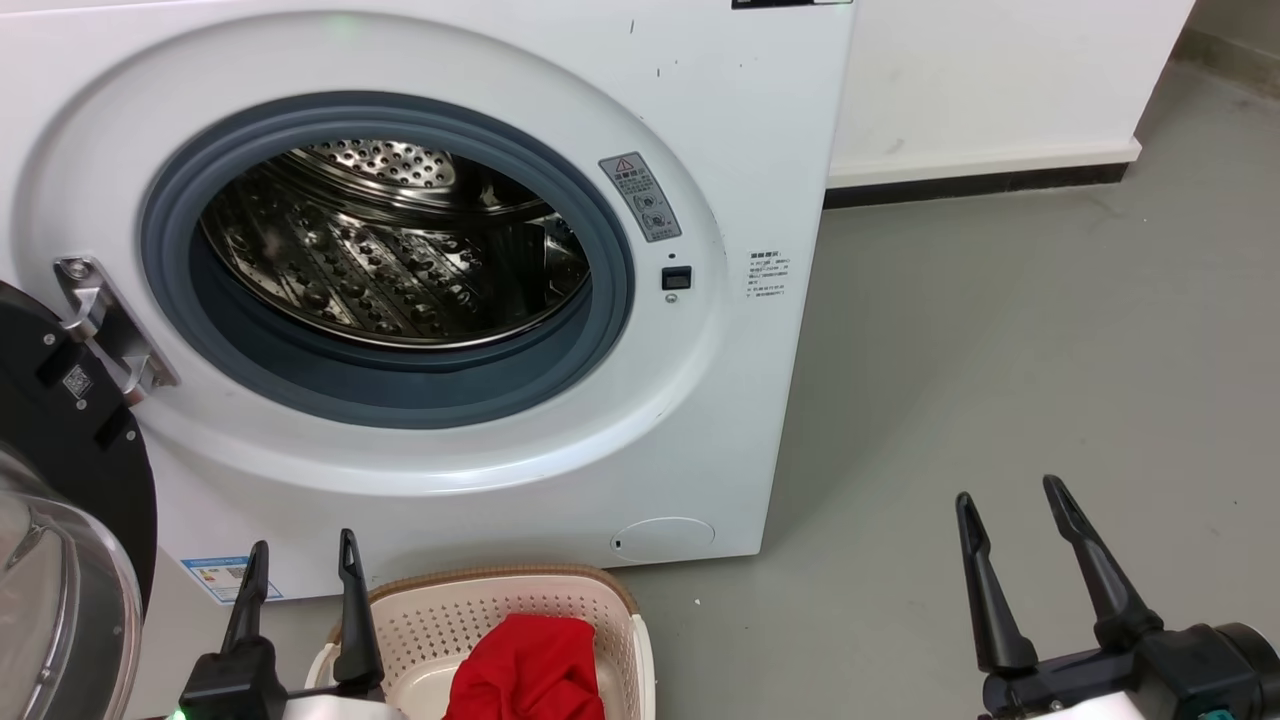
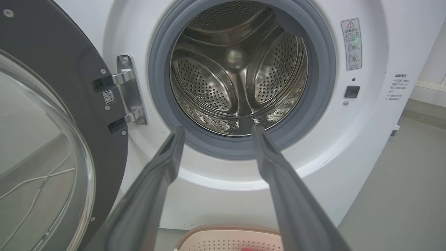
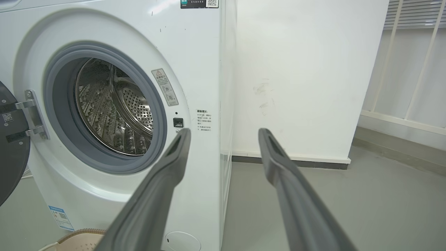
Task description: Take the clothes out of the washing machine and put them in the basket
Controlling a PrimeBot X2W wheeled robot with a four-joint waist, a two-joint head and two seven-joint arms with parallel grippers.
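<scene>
The basket (image 1: 612, 598) sits on the floor (image 1: 1000, 350) just right of the left tool (image 1: 303, 540), with the clothes (image 1: 530, 670) lying in it. Beyond that tool stands the washing machine (image 1: 760, 120), its door (image 1: 60, 480) swung out to the tool's left. The right tool (image 1: 1008, 490) is well right of the basket, over the floor, with the wall (image 1: 1000, 80) far beyond it.
</scene>
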